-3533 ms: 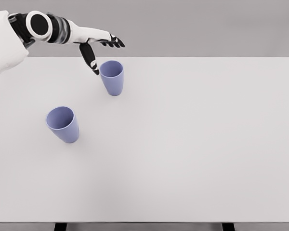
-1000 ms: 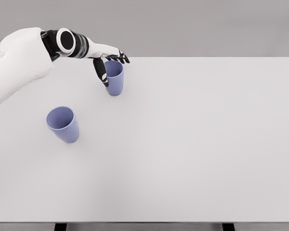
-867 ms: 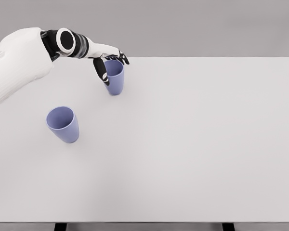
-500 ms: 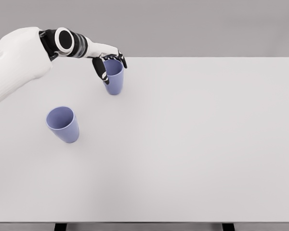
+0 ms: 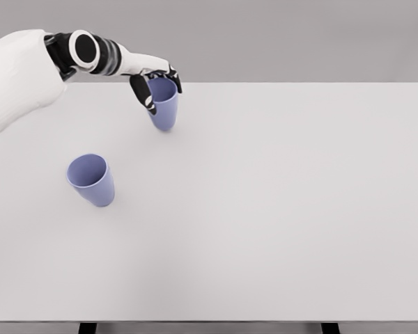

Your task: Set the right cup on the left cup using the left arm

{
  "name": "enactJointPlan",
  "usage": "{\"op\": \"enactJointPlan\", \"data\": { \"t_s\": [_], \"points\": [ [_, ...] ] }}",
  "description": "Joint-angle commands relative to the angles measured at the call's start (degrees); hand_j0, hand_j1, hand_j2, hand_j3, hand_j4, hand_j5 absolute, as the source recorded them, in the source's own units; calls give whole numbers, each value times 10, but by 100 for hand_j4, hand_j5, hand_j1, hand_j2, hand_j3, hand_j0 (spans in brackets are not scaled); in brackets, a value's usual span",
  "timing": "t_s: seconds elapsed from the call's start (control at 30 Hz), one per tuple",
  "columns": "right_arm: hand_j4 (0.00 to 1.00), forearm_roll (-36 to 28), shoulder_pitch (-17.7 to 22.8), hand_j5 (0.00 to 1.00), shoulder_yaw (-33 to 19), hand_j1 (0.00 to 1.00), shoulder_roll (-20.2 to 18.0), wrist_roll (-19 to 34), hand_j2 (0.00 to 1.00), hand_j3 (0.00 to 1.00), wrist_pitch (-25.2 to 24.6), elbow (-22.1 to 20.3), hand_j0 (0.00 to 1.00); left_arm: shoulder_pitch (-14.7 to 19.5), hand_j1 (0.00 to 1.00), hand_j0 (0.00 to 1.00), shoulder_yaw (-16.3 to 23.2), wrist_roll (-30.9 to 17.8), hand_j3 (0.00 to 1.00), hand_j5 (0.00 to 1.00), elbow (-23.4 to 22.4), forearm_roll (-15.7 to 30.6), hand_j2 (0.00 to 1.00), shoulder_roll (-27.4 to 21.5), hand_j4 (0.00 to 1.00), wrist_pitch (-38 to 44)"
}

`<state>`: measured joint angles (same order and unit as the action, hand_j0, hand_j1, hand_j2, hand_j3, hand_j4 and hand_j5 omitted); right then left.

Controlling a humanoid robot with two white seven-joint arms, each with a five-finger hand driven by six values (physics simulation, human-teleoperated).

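Now I am closing my left hand point(image 5: 155, 83) around the rim of the right cup point(image 5: 162, 104), holding it upright at the table's point(image 5: 279, 209) far side, while the left cup point(image 5: 90, 179) is waiting nearer me and further left.

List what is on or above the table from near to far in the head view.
Near cup → far cup, gripped at its rim by the left hand. Only the near cup stands on the white table.

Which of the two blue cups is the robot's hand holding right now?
The farther, right cup: the left hand is wrapped around it. The nearer cup stands alone.
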<state>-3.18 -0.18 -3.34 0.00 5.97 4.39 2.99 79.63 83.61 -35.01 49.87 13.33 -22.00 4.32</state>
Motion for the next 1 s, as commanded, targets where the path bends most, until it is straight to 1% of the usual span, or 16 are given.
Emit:
{"op": "enactJointPlan", "data": {
  "t_s": [0.0, 0.07, 0.1, 0.17, 0.27, 0.3, 0.33, 0.4, 0.7, 0.97],
  "points": [
    [100, 0, 0, 100, 0, 100, 0, 0, 100, 100, 0, 0, 100, 0, 70, 70, -1, 0, 70, 70, 13, 1, 70, -9, 70, -1],
    [100, 0, 0, 100, 0, 100, 0, 0, 100, 100, 0, 0, 100, 2, 70, 70, -1, 0, 70, 70, 29, 1, 70, -23, 70, -1],
    [100, 0, 0, 100, 0, 100, 0, 0, 100, 100, 0, 0, 100, 8, 70, 70, -1, 0, 70, 70, 45, 2, 70, -36, 70, -1],
    [100, 0, 0, 100, 0, 100, 0, 0, 100, 100, 0, 0, 100, 10, 70, 70, -2, 0, 70, 70, 72, 3, 70, -56, 70, -1],
    [100, 0, 0, 100, 0, 100, 0, 0, 100, 100, 0, 0, 100, 11, 70, 70, -7, 0, 70, 70, 102, 3, 70, -77, 70, -1],
    [100, 0, 0, 100, 0, 100, 0, 0, 100, 100, 0, 0, 100, 11, 70, 70, -8, 0, 70, 70, 119, 3, 70, -92, 70, -1],
    [100, 0, 0, 100, 0, 100, 0, 0, 100, 100, 0, 0, 100, 11, 70, 70, -16, 0, 70, 70, 131, 3, 70, -100, 70, -1],
    [100, -1, 0, 100, 0, 100, 0, 0, 100, 100, 0, 0, 100, 15, 70, 70, -19, 0, 70, 70, 152, 6, 70, -117, 70, -1],
    [100, 0, 0, 100, 0, 100, 0, 0, 100, 100, 0, 0, 100, 28, 70, 70, -23, 0, 70, 70, 214, 21, 70, -176, 70, -1],
    [100, -1, 0, 100, 0, 100, 0, 0, 100, 100, 0, 0, 100, 46, 70, 70, -22, 0, 70, 70, 280, 36, 70, -226, 70, -1]
  ]
}}
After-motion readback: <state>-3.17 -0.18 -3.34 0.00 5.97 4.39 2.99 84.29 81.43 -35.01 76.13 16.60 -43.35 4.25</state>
